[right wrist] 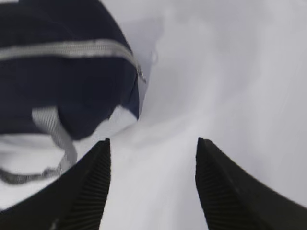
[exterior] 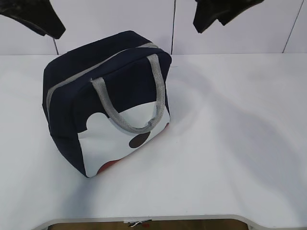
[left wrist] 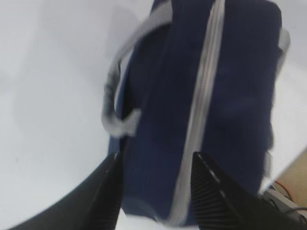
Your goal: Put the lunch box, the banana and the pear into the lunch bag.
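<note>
The navy lunch bag (exterior: 96, 81) stands on the white table, left of centre, its white patch with dark and red spots facing front. Its grey zipper (left wrist: 204, 96) runs shut along the top, and a grey handle (exterior: 158, 91) hangs over the front. My left gripper (left wrist: 156, 155) hovers open above the bag's top with nothing between its fingers. My right gripper (right wrist: 152, 140) is open over bare table to the right of the bag (right wrist: 62, 72). Both arms show as dark shapes at the top of the exterior view. The lunch box, the banana and the pear are out of view.
The white table (exterior: 230, 120) stretches to the right of the bag, and its front edge (exterior: 192, 218) is near the bottom. White wall panels stand behind. Past the table edge in the left wrist view lie some cables (left wrist: 288, 191).
</note>
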Tool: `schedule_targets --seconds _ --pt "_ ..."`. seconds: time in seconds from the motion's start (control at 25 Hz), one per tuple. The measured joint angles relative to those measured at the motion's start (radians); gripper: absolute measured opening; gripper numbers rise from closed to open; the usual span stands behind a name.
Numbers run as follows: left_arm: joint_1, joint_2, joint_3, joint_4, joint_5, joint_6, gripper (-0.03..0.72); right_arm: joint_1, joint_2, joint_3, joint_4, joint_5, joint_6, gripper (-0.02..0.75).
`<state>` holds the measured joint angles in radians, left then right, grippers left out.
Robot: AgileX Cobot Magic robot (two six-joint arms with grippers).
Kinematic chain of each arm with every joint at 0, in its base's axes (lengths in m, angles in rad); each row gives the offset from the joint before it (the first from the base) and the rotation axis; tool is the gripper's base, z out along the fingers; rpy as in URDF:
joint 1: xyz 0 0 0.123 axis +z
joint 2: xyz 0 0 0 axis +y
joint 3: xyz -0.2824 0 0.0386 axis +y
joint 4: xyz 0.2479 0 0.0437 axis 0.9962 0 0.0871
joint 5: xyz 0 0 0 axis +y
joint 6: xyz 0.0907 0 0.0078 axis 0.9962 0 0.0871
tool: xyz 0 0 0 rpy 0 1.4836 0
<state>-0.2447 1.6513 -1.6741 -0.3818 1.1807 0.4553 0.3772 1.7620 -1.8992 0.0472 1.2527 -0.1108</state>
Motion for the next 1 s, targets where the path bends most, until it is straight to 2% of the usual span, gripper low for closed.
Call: schedule_targets --seconds 0.28,0.52,1.0 --pt "-0.006 -0.084 0.0 0.069 0.063 -0.186 0.356 0.0 -0.186 0.215 0.0 0.0 0.039 0.454" --pt "-0.01 -0.183 0.022 0.116 0.066 -0.266 0.356 0.0 -0.351 0.411 0.0 0.0 0.078 0.453" --pt "-0.012 -0.488 0.353 0.145 0.073 -0.276 0.307 0.0 -0.749 0.736 0.0 0.0 0.08 0.451"
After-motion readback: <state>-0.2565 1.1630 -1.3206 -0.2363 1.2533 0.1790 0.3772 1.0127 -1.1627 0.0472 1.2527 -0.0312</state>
